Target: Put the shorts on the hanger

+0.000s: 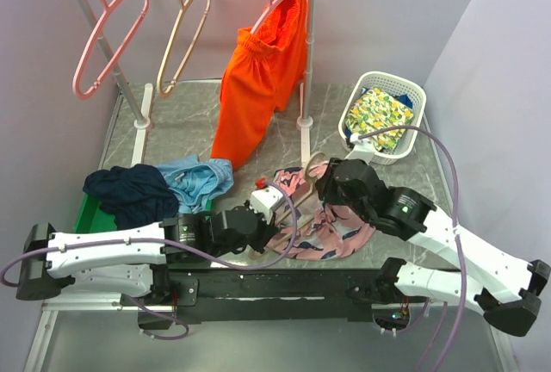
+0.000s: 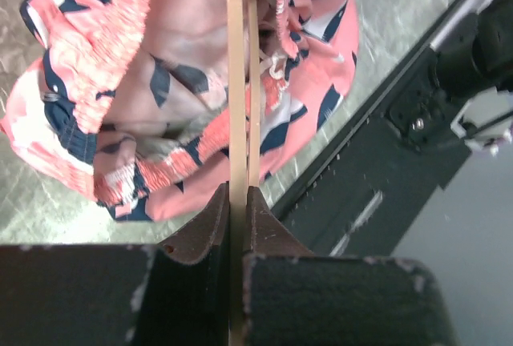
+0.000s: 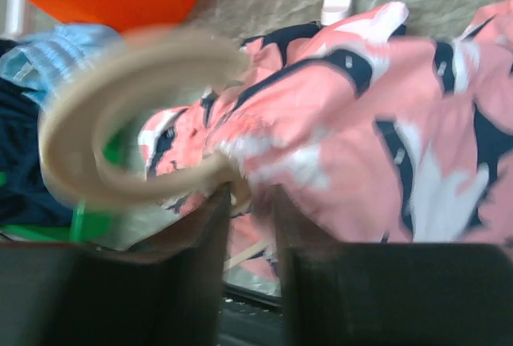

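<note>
Grey marbled tabletop [image 1: 172, 109] fills the middle of the overhead view. At its lower centre the soft pink fabric shorts with navy and white leaf shapes [image 1: 336, 232] lie crumpled. Across them rests the slim beige plastic hanger [image 2: 235, 82]. At bottom centre of its wrist view, the left gripper [image 2: 237, 202] is pinched tight on a thin hanger bar. The right gripper [image 3: 247, 202] is opening around the neck beneath the blurred hook.

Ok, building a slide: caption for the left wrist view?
Left gripper shut on the beige hanger, whose bars run across the pink leaf-print shorts.
</note>
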Robot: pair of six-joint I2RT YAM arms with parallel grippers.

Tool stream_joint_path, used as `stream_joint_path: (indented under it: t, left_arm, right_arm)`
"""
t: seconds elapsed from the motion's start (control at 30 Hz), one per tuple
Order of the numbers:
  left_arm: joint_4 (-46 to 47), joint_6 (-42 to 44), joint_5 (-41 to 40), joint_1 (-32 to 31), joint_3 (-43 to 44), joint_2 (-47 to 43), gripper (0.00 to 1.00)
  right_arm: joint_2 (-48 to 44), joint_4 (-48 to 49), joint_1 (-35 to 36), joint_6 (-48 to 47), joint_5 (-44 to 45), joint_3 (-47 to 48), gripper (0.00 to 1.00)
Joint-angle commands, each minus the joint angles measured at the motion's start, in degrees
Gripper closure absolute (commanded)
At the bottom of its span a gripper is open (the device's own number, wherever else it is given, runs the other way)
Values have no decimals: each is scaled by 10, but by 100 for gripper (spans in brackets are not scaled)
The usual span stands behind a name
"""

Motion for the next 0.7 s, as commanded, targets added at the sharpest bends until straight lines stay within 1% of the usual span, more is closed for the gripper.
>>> stream_joint_path:
  t: [0.0,0.07,0.13,0.2,0.23,0.27,0.3,0.33,0.37,0.4,0.47,0.57,0.6,0.63,0.67]
  left_arm:
    - [105,-2,-57,-3,-21,-30,99]
    - [120,11,-52,-3,-36,-37,99]
    - [142,18,-52,-3,-54,-38,99]
    - [164,28,-50,-3,-67,-40,99]
    - [193,37,-49,-3,-85,-43,99]
    - [200,41,-46,-3,-95,-47,99]
    - [222,46,-43,-4,-103,-55,99]
    - [242,55,-44,-3,-116,-56,99]
    - [249,59,-47,-3,-121,-57,99]
    - [253,63,-49,-3,-123,-56,99]
    - [262,78,-57,-3,-127,-52,99]
    - [273,99,-66,-6,-126,-40,99]
    - [277,103,-71,-11,-125,-32,99]
    - [279,114,-77,-14,-123,-27,99]
    - [281,120,-86,-17,-122,-17,99]
  right_arm:
    - [-43,3,2,36,10,6,52]
    - [-57,-13,1,57,7,9,45]
    - [-66,-27,0,84,-3,15,41]
    - [-74,-49,0,115,10,22,37]
    - [-76,-62,-10,133,14,22,35]
    - [-78,-68,-29,137,12,21,34]
    - [-76,-71,-54,136,-25,19,34]
    - [-72,-60,-86,112,-59,17,35]
    - [-69,-52,-157,102,-103,13,35]
    - [-55,-49,-185,96,-156,15,36]
    - [-39,-45,-242,89,-192,26,36]
    - [-3,-48,-280,98,-228,32,35]
    - [19,-49,-313,100,-243,32,35]
    - [30,-50,-328,99,-281,32,35]
    - [40,-50,-345,101,-299,31,35]
